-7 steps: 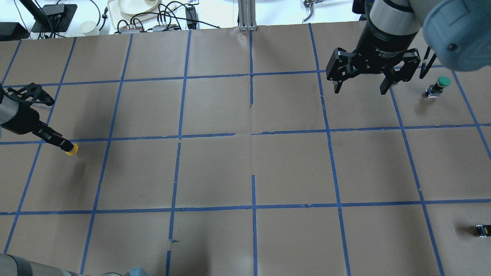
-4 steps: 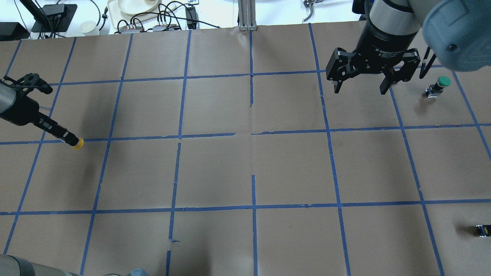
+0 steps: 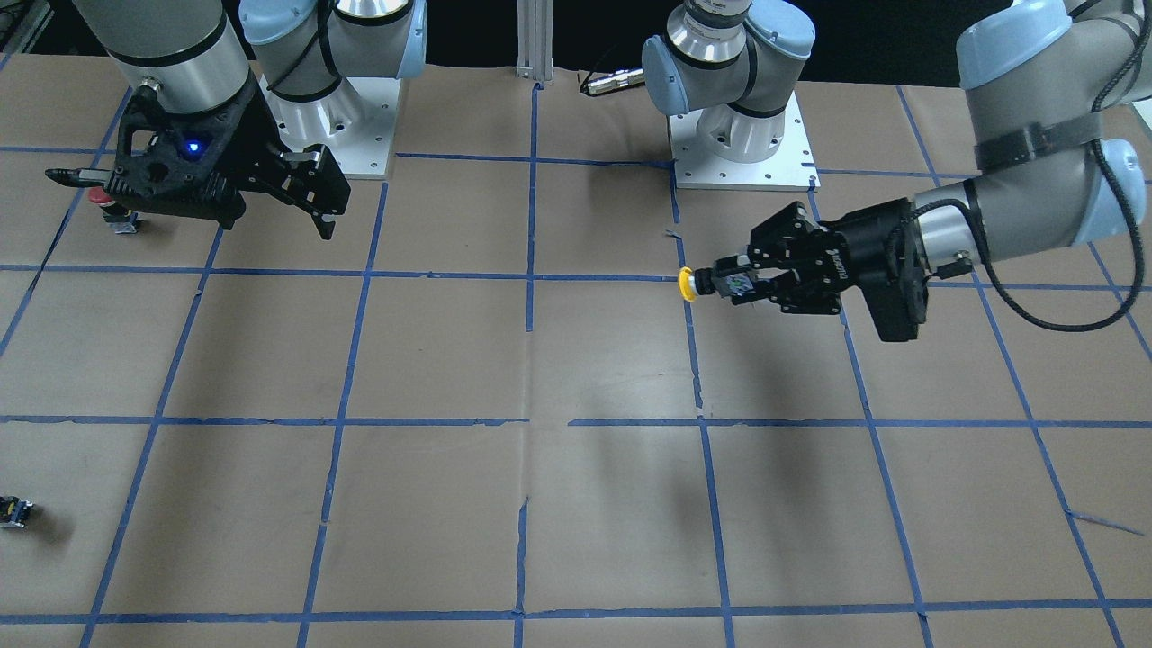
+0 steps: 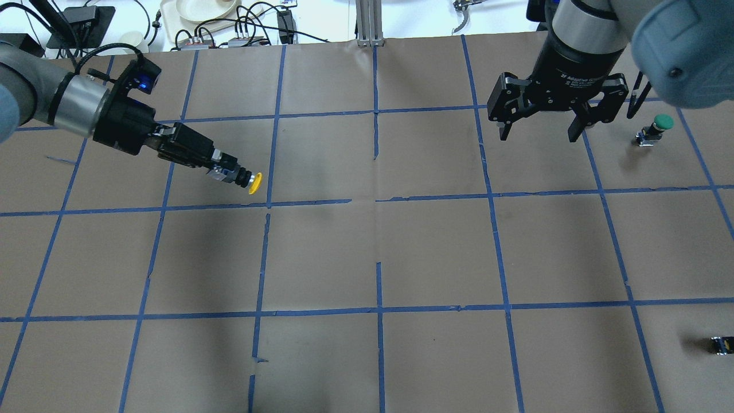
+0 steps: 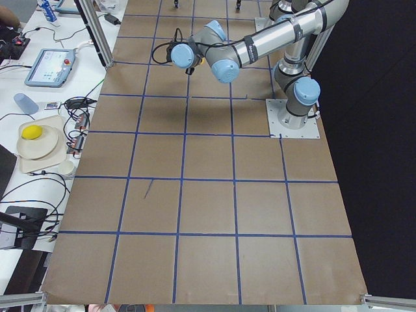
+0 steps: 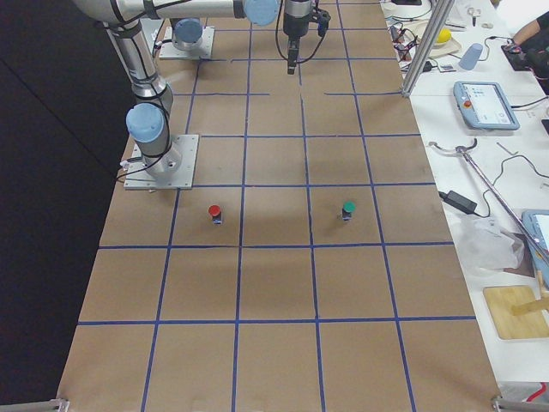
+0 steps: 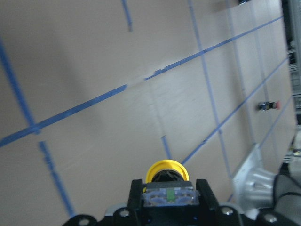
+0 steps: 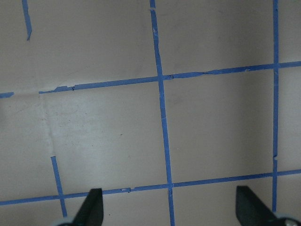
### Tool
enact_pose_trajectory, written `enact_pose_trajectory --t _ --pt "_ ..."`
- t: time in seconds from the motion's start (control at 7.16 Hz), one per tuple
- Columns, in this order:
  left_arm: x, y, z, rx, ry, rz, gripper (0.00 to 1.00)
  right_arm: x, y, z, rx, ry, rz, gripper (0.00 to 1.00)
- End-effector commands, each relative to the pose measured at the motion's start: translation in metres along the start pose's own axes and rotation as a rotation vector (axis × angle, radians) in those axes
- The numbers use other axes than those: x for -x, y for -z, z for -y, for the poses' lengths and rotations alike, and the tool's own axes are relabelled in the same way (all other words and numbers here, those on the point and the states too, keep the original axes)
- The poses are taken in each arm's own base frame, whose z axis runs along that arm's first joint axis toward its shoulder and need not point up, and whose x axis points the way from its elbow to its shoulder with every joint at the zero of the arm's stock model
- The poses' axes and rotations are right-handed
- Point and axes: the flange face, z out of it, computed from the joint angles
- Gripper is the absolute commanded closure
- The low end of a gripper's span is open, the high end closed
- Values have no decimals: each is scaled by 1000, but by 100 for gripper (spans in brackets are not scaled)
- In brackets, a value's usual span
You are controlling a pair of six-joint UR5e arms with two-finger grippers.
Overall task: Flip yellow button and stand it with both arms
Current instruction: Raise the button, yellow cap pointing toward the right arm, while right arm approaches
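Observation:
My left gripper (image 4: 228, 171) is shut on the contact block of the yellow button (image 4: 254, 183) and holds it tilted in the air. The yellow cap points toward the table's middle. The same grip shows in the front view, gripper (image 3: 736, 285) and button (image 3: 687, 284). In the left wrist view the cap (image 7: 167, 171) sticks out past the fingers. My right gripper (image 4: 539, 135) is open and empty, hanging above the far right of the table. It also shows in the front view (image 3: 189, 205) and the right wrist view (image 8: 170, 209).
A green-capped button (image 4: 659, 125) stands at the far right, just right of my right gripper. A red-capped button (image 3: 110, 200) stands partly hidden behind my right gripper. Its black base shows near the right edge of the top view. Brown paper (image 4: 378, 252) with a blue tape grid covers the table.
My left arm has swung from the table's left edge toward the middle, carrying the yellow button with it. The right arm has not moved.

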Motion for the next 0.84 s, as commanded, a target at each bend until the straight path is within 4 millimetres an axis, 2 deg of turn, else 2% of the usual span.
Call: enact_pose_trajectory --t 0.0,0.14,0.28,0.42,0.56,0.7 --pt "-56 -54 4 -93 75 -262 92 -2 3 0 -3 3 0 0" --pt "-68 -83 4 -152 101 -367 92 0 11 -3 -11 9 -1 0" --pt "-75 -110 -2 -199 133 -456 92 -6 19 -17 21 1 -9 0" --pt "-86 -122 -6 -227 139 -499 92 -9 41 -42 1 -6 -6 0" --pt "-93 -120 -9 -236 129 -504 92 -16 51 -49 -21 -26 4 0" --pt "-95 -122 -8 -250 137 -519 92 -21 53 -44 -10 -82 120 0"
